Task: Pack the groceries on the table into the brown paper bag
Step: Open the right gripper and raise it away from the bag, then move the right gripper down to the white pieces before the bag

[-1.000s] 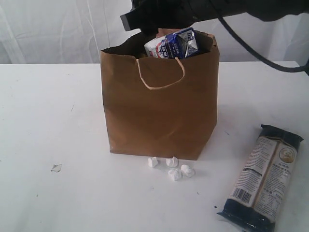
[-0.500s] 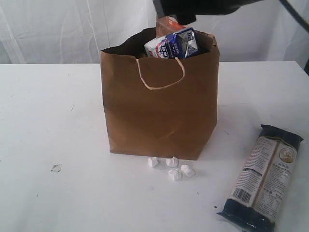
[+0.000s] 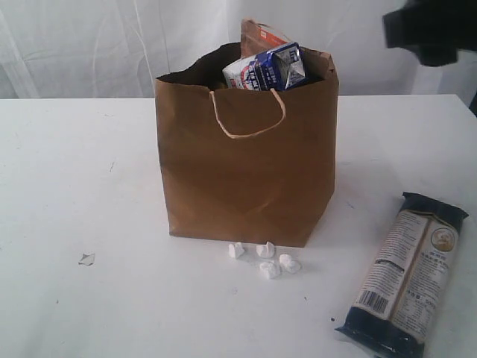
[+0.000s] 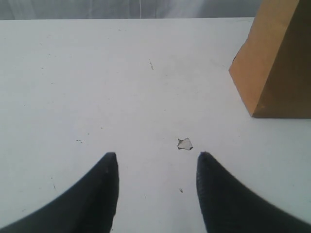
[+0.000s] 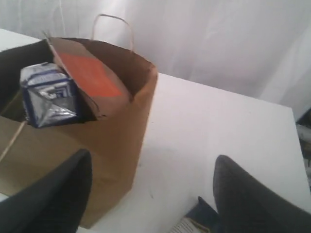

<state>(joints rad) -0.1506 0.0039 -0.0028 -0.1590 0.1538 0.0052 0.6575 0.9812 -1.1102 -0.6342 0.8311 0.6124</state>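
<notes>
The brown paper bag (image 3: 246, 164) stands upright mid-table with a blue-white carton (image 3: 267, 68) and the kraft pouch with orange label (image 3: 257, 35) poking out of its top. In the right wrist view the carton (image 5: 48, 94) and pouch (image 5: 90, 77) show inside the bag (image 5: 121, 145). The long dark noodle packet (image 3: 410, 272) lies flat on the table (image 3: 74, 186) at the right front. My right gripper (image 5: 150, 162) hangs open and empty, high to the right of the bag, its body (image 3: 432, 30) at the top right. My left gripper (image 4: 156, 156) is open over bare table.
Several small white scraps (image 3: 264, 257) lie in front of the bag. A single flake (image 3: 87, 259) lies at the left front; it also shows as the flake (image 4: 184, 143) just beyond my left fingertips. A white curtain backs the table.
My right arm has drawn away from above the bag's mouth, moving rightwards to the top right. The bag, its contents and the noodle packet have not moved.
</notes>
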